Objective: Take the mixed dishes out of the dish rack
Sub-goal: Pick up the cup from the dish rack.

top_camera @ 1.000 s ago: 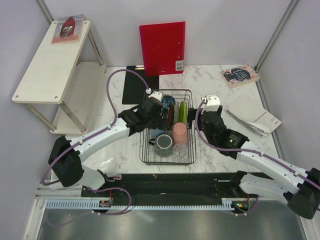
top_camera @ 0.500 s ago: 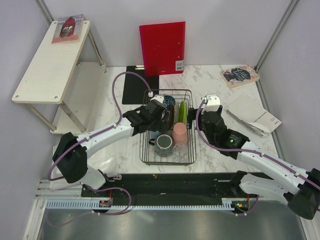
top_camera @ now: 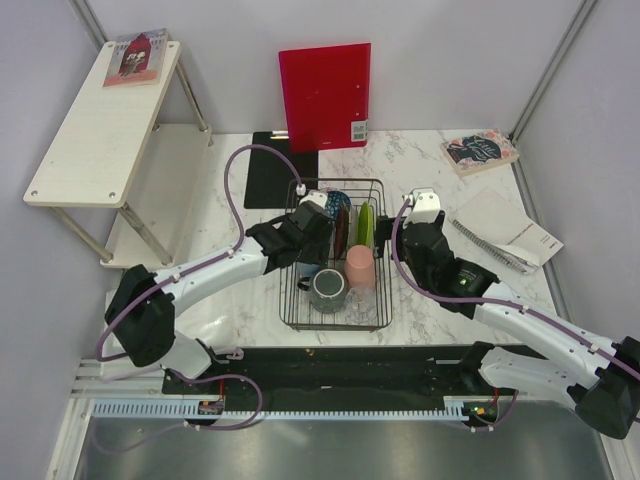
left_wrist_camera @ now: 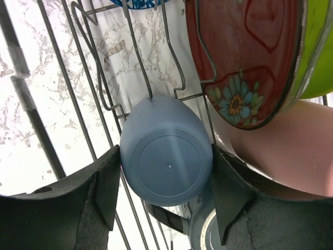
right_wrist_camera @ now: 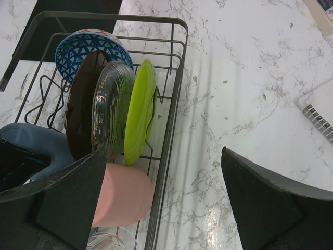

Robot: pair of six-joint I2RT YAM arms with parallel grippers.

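Top external: left gripper (top_camera: pixel 310 258) down inside the dish rack (top_camera: pixel 283 300), at its left side, over the light blue cup (top_camera: pixel 303 271). Toward the near end, dark grey mug (top_camera: pixel 328 288) and pink cup (top_camera: pixel 360 268) side by side; at the far end, blue patterned bowl (top_camera: pixel 337 203) and lime-green dish (top_camera: pixel 365 222) on edge. Just outside the right wall, right gripper (top_camera: pixel 408 250) above the marble table (top_camera: pixel 430 160).

Left wrist: fingers (left_wrist_camera: pixel 104 187) drawn in against both sides of the light blue cup, base toward the lens. Upper right, dark red plate (left_wrist_camera: pixel 244 52) with a flower motif, lime-green dish behind it, pink cup below.

Right wrist: jaws spread wide over the rack's right wall and the table, gripping nothing. Standing in a row, left to right: bowl, dark red plate, clear glass plate (right_wrist_camera: pixel 109 109), lime-green dish.
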